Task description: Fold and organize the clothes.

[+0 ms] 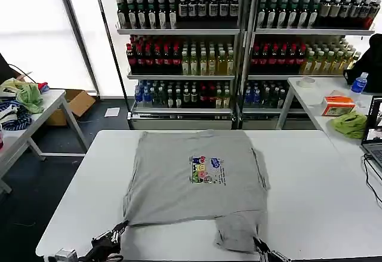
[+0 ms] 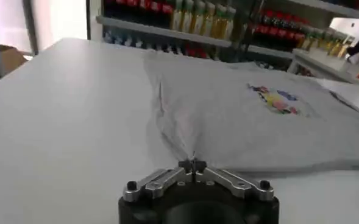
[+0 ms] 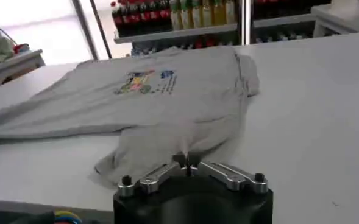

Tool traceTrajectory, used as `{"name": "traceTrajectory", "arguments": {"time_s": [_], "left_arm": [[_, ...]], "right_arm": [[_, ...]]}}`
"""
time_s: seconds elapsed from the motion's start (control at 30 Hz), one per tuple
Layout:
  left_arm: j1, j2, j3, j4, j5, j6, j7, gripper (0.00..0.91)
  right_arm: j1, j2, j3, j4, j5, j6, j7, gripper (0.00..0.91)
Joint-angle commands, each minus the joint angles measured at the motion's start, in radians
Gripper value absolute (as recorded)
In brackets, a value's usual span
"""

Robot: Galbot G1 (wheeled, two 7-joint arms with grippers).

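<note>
Both grippers [image 2: 192, 164] [image 3: 186, 161] pinching shirt [image 1: 194, 175]

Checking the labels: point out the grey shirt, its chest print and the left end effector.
grey shirt [image 1: 173, 184]: head view, plain fabric left of print.
chest print [image 1: 206, 170]: head view, print's middle.
left end effector [image 2: 192, 164]: left wrist view, between shut fingertips pinching the shirt's edge.

Left arm: I see it low at the near left, wrist reaching forward over the worktop edge.
Left tool [image 2: 192, 164]: my fingers are pinched together, tips touching, with a thin fold of the shirt [image 2: 258, 115] caught between them.
Right arm: low at the near right.
Right tool [image 3: 186, 162]: fingers closed tip to tip, nipping the shirt's near edge.
</note>
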Motion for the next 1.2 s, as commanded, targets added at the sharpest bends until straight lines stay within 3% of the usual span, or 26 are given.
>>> {"name": "traceTrajectory", "arguments": {"time_s": [0.03, 0.3, 0.53, 0.93, 1.2], "left_arm": [[0.037, 0.002, -0.038, -0.058, 0.049, 0.019, 0.026, 0.01], [-0.013, 0.009, -0.054, -0.086, 0.042, 0.048, 0.027, 0.01], [-0.163, 0.075, -0.019, -0.024, 0.013, 0.093, 0.032, 0.01], [-0.413, 0.256, 0.048, 0.158, -0.14, 0.136, 0.069, 0.01], [-0.59, 0.306, 0.138, 0.292, -0.18, 0.137, 0.08, 0.01]], "right_arm": [[-0.003, -0.027, 0.008, -0.001, 0.008, 0.006, -0.025, 0.0], [0.104, -0.006, -0.006, 0.012, 0.046, 0.097, -0.041, 0.0], [0.332, 0.087, -0.097, -0.03, 0.072, 0.168, 0.068, 0.0], [0.604, 0.091, -0.122, -0.184, 0.109, 0.152, 0.113, 0.0], [0.754, 0.101, -0.176, -0.322, 0.072, 0.132, 0.145, 0.0]]}}
